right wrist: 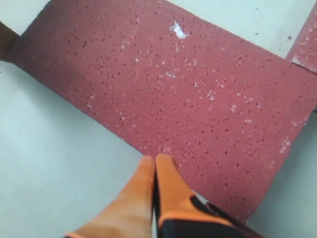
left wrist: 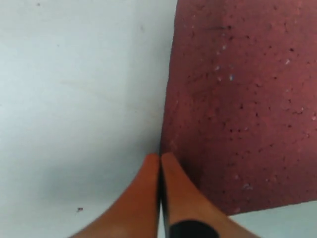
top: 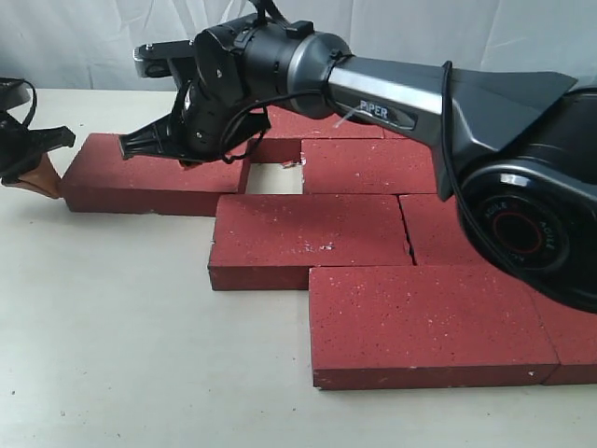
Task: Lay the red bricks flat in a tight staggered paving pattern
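Red bricks (top: pixel 308 233) lie flat on the counter (top: pixel 112 327), most of them already packed in offset rows beneath and beyond the right arm. 1 outlying brick (top: pixel 103 168) sits directly in front of the left end effector (top: pixel 45 179), stopping short of the pack so that a small square gap (top: pixel 273 177) shows bare counter at its far end. The left end effector (left wrist: pixel 159 158) is clenched with nothing between its fingers, and its tips touch the near short end of this brick (left wrist: pixel 237 99). The right end effector (right wrist: pixel 154 159) is likewise clenched and empty, its tips hovering above the same brick (right wrist: pixel 173 89). These pavers look heavy, rigid and rough-faced, with small white chips, so they should grip the counter and resist sliding. Each looks too wide and thick to pinch comfortably, so pushing on an end or side face with closed fingers seems the safer hold. The outlying brick's long axis runs straight away from the left end effector's tips toward the gap, parallel to the rows, so a push along that axis would probably close it.
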Tool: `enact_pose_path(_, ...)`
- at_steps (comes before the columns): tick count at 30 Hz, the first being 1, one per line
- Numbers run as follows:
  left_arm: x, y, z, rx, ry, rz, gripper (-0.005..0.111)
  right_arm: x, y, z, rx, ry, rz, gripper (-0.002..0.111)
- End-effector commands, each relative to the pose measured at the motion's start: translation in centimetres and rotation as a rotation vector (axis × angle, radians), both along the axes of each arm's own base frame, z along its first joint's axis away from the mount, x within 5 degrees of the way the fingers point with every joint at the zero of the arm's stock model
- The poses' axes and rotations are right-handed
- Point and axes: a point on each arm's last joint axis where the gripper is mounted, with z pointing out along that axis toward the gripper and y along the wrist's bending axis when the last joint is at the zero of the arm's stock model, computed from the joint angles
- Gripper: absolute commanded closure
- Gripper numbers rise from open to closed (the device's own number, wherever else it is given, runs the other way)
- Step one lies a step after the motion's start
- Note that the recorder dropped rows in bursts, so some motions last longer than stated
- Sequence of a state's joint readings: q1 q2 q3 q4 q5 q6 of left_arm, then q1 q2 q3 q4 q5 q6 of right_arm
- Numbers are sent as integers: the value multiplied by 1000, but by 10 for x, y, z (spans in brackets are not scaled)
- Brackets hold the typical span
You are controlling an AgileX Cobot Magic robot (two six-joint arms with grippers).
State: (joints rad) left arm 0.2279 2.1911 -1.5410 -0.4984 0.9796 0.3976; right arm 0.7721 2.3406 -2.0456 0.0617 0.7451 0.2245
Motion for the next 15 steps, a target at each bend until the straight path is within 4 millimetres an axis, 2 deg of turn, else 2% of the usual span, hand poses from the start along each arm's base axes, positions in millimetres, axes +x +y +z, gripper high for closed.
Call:
enact_pose_path(1,-2,-1,2,-18,26,-21,107,3,-4,14,0,-59,4,109)
enact_pose_path(5,-5,0,9,12,25,-41,107,3,-5,13,-16,-50,-4,109)
enact_pose_path(11,3,7,30,99,-119,-6,107,3,-5,13,-17,-49,-4,109)
enact_pose_path(15,8,8,26,109,-151,17,107,3,-5,13,-16,-50,-4,109)
